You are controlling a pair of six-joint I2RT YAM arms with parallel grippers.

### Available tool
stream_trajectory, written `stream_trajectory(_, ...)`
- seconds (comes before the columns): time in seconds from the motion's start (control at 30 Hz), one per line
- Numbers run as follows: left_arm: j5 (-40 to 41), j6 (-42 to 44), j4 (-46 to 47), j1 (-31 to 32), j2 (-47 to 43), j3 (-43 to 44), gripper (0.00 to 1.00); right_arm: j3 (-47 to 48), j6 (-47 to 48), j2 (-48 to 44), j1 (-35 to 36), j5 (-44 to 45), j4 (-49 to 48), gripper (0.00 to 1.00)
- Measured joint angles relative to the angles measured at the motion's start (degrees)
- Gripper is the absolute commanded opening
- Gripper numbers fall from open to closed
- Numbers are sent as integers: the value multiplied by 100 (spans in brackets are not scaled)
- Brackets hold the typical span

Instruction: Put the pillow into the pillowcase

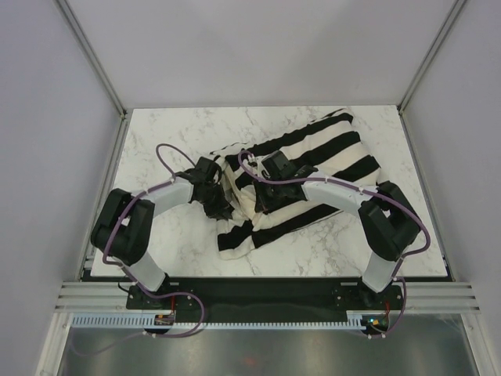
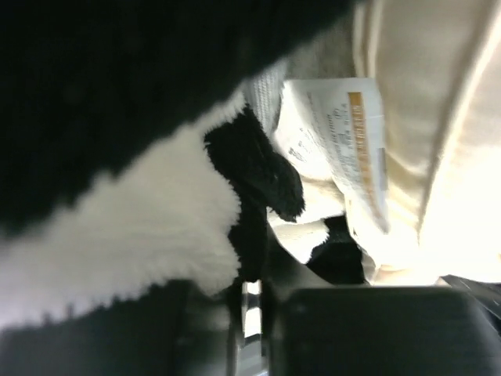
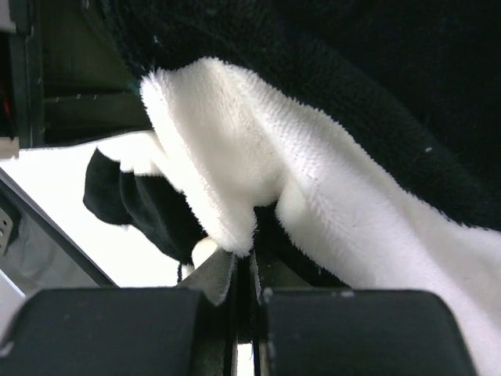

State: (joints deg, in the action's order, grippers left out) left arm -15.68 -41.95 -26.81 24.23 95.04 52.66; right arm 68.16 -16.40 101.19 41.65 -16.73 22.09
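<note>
The striped black and white pillowcase [image 1: 313,168] lies across the middle of the marble table, bulging with the cream pillow [image 1: 244,202], whose end shows at its open left edge. My left gripper [image 1: 217,205] is shut on the pillowcase's hem at that opening; the left wrist view shows the jaws nearly closed on fuzzy striped fabric [image 2: 235,227], with the pillow's printed label [image 2: 352,149] and cream pillow [image 2: 438,117] just beyond. My right gripper [image 1: 262,200] is shut on the pillowcase's hem too; the right wrist view shows white fleece [image 3: 227,180] pinched between the closed jaws.
The marble table [image 1: 172,235] is bounded by grey walls at left, right and back. The black base rail [image 1: 266,294] runs along the near edge. Both arms arch inward over the table's front half.
</note>
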Motion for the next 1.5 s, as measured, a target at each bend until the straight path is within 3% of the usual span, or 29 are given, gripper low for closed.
stream_trajectory(0.17, -308, 140, -267, 0, -306, -46, 2, -9, -260, 146, -55, -4, -378, 0)
stream_trajectory(0.47, -1040, 249, -428, 7, -1722, -173, 2, -11, -988, 640, -101, 59, -1222, 0)
stream_trajectory(0.83, -2094, -216, 603, 24, -1843, -278, 2, -96, -2312, 955, -50, 503, -2142, 0)
stream_trajectory(0.97, -2245, -363, 876, -13, -1862, -442, 2, -190, -2505, 861, -79, 162, -2271, 16)
stream_trajectory(1.03, -2406, -415, 960, -57, -1862, -549, 2, -291, -2476, 691, -160, -144, -2247, 13)
stream_trajectory(1.07, -2505, -448, 999, -76, -1862, -588, 2, -343, -2433, 566, -201, -258, -2177, 0)
stream_trajectory(1.27, -2994, -697, 1471, -111, -1775, -616, 2, -522, -2118, 184, -179, -498, -1853, 0)
stream_trajectory(1.4, -3130, -804, 1908, -111, -1401, -614, 2, -7, -2107, 896, -125, -686, -1722, 0)
stream_trajectory(1.5, -3036, -824, 2017, -146, -1141, -614, 2, 476, -2321, 1467, -125, -1296, -1827, 0)
